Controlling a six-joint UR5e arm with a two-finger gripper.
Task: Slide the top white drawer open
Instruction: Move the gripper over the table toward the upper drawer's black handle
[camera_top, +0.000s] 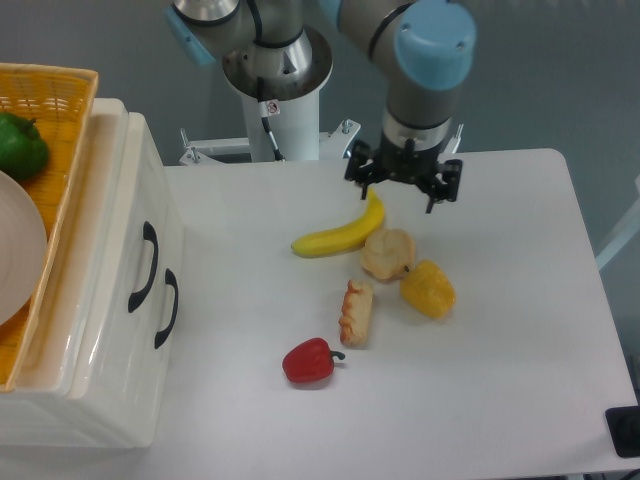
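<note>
The gripper (403, 187) hung above the banana (343, 232), fingers spread wide, holding nothing. Far left of the banana, the top white drawer (120, 270) sat closed in its cabinet.

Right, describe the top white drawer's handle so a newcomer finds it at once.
Start at the cream-white drawer unit at the table's left edge, under the orange wicker basket. Its front carries two black arched handles. The top white drawer has the upper handle, nearer the basket, while the lower handle sits closer to the table.
</note>
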